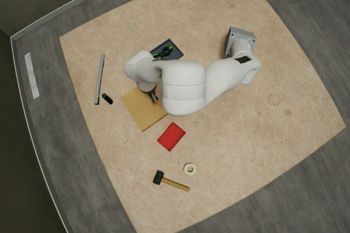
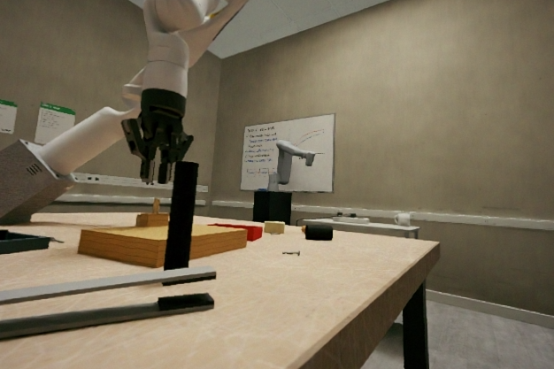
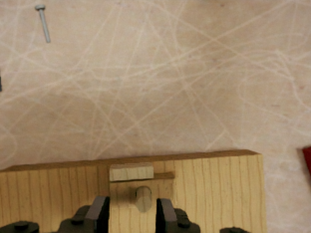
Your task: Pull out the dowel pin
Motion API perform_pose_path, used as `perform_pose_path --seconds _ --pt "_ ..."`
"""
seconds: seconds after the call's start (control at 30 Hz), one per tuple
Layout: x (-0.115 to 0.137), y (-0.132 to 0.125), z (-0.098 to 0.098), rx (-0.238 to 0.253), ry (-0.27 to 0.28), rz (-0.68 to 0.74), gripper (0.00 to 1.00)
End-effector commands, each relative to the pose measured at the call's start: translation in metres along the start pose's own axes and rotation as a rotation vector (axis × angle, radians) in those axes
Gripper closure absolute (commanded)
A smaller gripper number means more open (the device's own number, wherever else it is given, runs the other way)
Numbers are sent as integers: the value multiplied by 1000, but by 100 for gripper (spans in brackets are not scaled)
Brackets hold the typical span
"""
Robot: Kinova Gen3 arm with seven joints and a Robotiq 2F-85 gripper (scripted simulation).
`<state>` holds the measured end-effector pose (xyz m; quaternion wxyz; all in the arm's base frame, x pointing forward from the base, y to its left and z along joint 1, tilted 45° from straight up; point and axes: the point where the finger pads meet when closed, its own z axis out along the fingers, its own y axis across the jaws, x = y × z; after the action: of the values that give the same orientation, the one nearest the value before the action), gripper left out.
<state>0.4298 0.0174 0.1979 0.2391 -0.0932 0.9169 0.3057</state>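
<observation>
The wooden block lies on the bench board near one edge, with the dowel pin standing up out of it. A short pale wooden piece sits at the block's edge-side end in the wrist view. I cannot tell whether it is the stop or something loose. My gripper is partly open and empty, pointing down well above the block. The black-and-green spring clamp lies in the dark tray.
A black cylinder stands beside the board, near a long grey bar. A red tray, a tape ring and a mallet lie beyond the board. A screw lies on the table.
</observation>
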Motion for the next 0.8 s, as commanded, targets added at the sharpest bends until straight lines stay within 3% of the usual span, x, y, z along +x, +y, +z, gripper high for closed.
perform_pose_path --seconds 0.0,0.77 --pt "0 -1 0 1 -1 9 66" --pt "4 -14 1 -9 -3 225 66"
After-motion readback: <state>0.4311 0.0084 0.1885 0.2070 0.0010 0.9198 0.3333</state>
